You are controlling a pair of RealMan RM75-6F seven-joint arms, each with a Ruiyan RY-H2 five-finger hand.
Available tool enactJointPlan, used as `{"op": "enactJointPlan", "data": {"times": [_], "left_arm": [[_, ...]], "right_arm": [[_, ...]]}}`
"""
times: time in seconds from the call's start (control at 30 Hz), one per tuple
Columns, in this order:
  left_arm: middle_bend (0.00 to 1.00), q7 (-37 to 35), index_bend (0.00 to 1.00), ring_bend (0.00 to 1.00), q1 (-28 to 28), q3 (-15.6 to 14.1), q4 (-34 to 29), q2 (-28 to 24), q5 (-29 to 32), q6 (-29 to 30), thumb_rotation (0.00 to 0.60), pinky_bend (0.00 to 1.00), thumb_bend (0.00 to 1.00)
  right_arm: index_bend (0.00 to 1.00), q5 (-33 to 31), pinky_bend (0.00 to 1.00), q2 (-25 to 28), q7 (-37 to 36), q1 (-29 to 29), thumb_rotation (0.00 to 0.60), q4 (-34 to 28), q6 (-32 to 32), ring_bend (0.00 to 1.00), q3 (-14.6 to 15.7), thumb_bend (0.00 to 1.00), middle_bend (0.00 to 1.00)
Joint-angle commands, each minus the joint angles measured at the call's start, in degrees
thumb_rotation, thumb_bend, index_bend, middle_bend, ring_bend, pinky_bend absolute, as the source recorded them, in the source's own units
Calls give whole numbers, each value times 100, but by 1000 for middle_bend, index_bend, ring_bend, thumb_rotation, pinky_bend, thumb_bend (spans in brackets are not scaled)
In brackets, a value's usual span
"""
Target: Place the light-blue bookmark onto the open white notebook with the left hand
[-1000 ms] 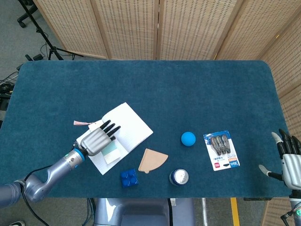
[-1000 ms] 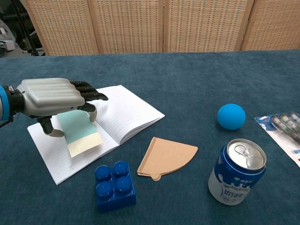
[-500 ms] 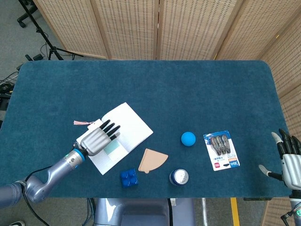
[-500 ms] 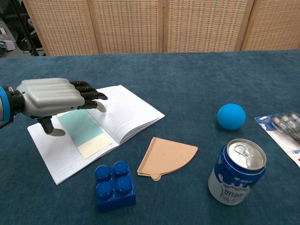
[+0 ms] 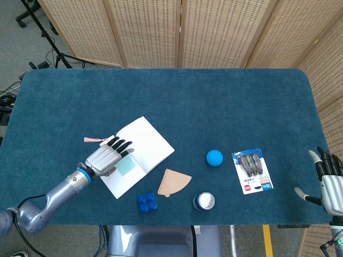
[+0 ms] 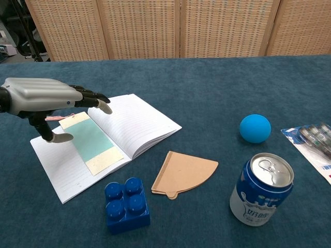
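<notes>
Bookmark [image 6: 92, 142] lies flat on the notebook's [image 6: 142, 124] left page; my left robot hand [image 6: 44, 101] hovers open, empty, only retreat left.

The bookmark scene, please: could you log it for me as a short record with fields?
bookmark: light blue, lying flat on the left page of the notebook
notebook: white, open, on the table
left hand: fingers spread, holding nothing, above the bookmark's far end
right hand: open, at the table's right edge
nearby: blue block, tan fan-shaped card, can, blue ball
</notes>
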State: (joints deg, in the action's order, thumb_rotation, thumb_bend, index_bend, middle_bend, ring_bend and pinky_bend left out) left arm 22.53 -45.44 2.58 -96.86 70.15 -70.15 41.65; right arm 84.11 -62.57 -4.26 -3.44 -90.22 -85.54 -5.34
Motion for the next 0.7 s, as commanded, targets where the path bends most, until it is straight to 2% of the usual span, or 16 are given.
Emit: {"op": "enactJointPlan", "data": {"times": [0.03, 0.27, 0.47, 0.7], "left_arm": [[0, -327, 0, 0, -97, 42, -316, -332, 231, -329, 600, 0, 481], [0, -705, 0, 0, -277, -159, -707, -816, 278, -998, 600, 0, 501], [0, -761, 0, 0, -483, -301, -879, -889, 352, -1331, 600, 0, 577], [0, -633, 0, 0, -712, -449, -916, -837, 562, -1442, 600, 0, 584]], "right_arm": [[0, 2, 0, 1, 12, 8, 600, -8, -19, 0, -2, 156, 0], [0, 1, 0, 2, 38, 19, 600, -26, -46, 0, -6, 156, 0], [0, 7, 0, 4, 38, 23, 600, -32, -50, 0, -3, 156, 0], [0, -1, 0, 21, -22, 30, 600, -26, -61, 0, -13, 156, 0]]}}
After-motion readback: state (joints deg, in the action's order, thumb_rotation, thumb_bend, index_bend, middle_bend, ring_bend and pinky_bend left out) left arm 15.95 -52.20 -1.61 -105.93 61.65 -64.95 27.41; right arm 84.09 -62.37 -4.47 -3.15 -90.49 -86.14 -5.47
